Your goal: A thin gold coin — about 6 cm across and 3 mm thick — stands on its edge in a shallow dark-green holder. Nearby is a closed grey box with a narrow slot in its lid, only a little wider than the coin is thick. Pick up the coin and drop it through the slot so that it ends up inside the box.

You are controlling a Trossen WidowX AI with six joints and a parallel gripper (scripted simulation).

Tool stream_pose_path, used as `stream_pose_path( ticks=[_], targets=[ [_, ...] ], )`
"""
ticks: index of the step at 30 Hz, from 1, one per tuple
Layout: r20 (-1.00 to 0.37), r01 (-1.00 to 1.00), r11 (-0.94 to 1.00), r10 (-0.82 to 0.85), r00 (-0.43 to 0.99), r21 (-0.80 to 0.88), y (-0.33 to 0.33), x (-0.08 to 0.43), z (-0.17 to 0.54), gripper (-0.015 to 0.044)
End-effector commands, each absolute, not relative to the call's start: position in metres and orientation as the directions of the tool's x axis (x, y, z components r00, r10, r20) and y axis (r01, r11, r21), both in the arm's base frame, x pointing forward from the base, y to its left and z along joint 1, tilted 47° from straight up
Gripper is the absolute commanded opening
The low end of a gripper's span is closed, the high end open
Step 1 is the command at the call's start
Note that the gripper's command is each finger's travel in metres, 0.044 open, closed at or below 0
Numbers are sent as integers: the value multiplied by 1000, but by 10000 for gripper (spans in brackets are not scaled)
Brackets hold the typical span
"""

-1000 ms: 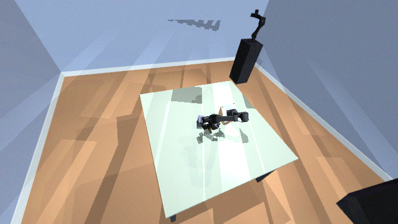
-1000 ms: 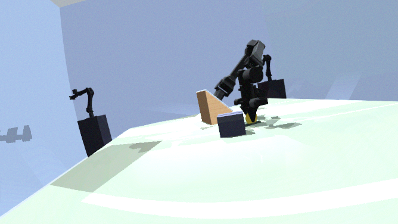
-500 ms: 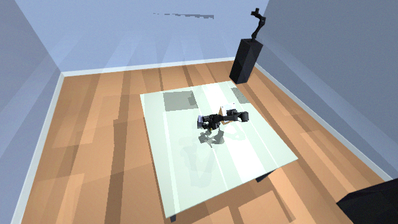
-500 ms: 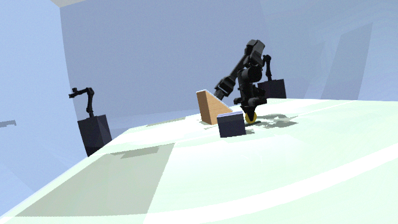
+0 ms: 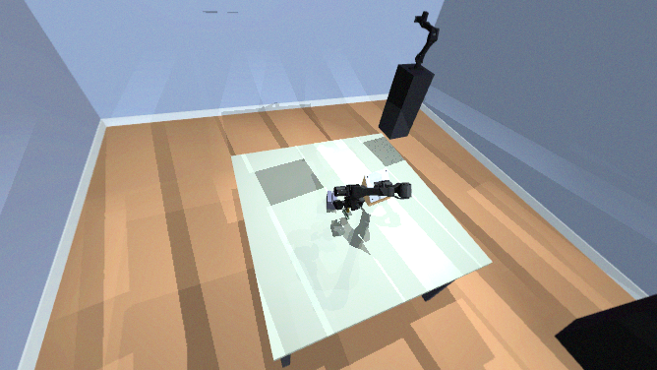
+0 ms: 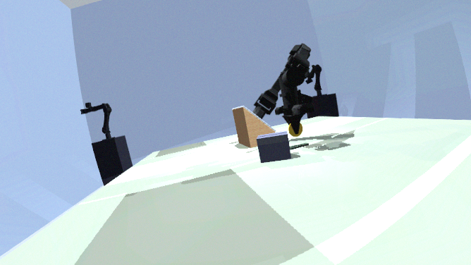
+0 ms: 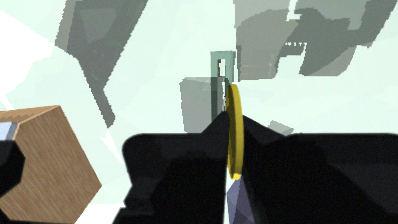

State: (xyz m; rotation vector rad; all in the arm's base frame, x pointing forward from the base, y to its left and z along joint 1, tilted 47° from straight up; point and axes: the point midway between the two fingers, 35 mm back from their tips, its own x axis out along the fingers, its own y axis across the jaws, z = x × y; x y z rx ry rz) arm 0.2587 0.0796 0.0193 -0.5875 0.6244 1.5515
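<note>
The gold coin (image 6: 290, 130) (image 7: 237, 132) is upright, gripped between the two fingertips, seen nearly edge-on in the wrist view. My gripper (image 6: 296, 131) (image 7: 228, 117) is shut on it and holds it above the table. The dark-green holder (image 6: 300, 146) (image 7: 215, 95) lies on the table below the coin, its slot empty. The closed grey box (image 5: 330, 202) (image 6: 274, 149) stands beside the holder; in the wrist view only a small purplish part of the box (image 7: 234, 202) shows between the fingers. The slot in its lid cannot be made out.
A wooden wedge-shaped block (image 6: 251, 132) (image 7: 52, 165) with a pale sloping top stands behind the box, near the arm's lower part. The pale table (image 5: 315, 276) (image 6: 388, 183) carries shadows. Other arms on dark pedestals (image 5: 405, 100) (image 6: 113, 158) stand away from the table.
</note>
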Motion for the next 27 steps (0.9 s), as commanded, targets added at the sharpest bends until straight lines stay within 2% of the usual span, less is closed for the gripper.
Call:
stream_pose_path(
  ticks=[1, 22, 27],
  targets=[
    [-697, -998, -55, 714, -66, 37, 73, 261, 26, 0],
    [-692, -998, -54, 718, -68, 42, 41, 260, 60, 0],
    [-692, -989, 44, 719, -68, 143, 41, 259, 61, 0]
  ],
)
